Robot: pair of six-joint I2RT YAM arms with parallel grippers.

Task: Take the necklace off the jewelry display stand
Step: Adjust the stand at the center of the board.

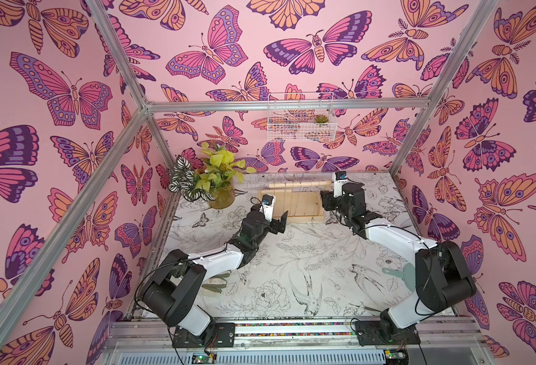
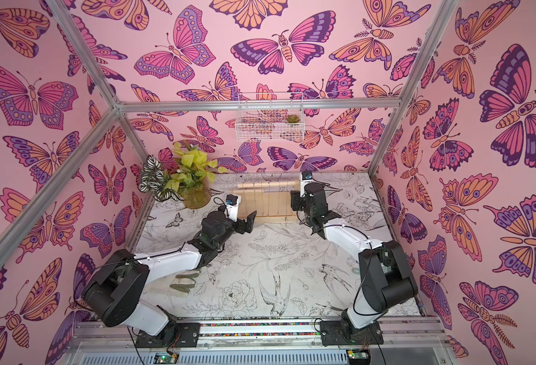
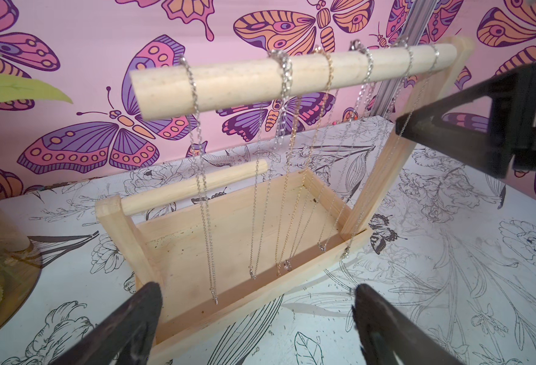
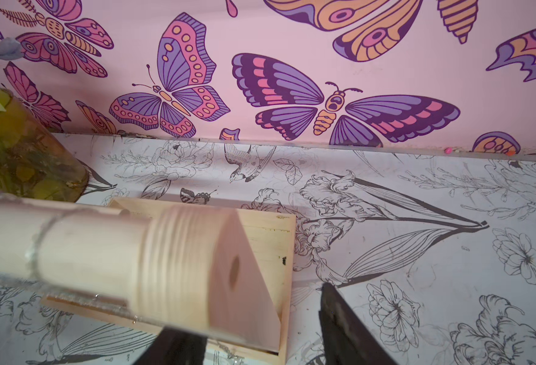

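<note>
**Wide on the left, straddling the post on the right**

My left jaws stand wide and empty, aimed at the necklace (image 3: 198,164) nearest the crossbar's (image 3: 228,82) free end, where I judge a chain can slide off. My right jaws straddle the top of the right upright (image 3: 383,177); I cannot tell whether they pinch it. I judge they are there to steady the stand (image 3: 178,252). Every chain hangs from the bar, over the base on the tabletop (image 1: 292,259), beside the plant (image 1: 216,180). My left arm (image 1: 216,256) stretches low and forward. My right arm (image 1: 396,235) bends at the elbow, wrist raised to bar height.
</note>
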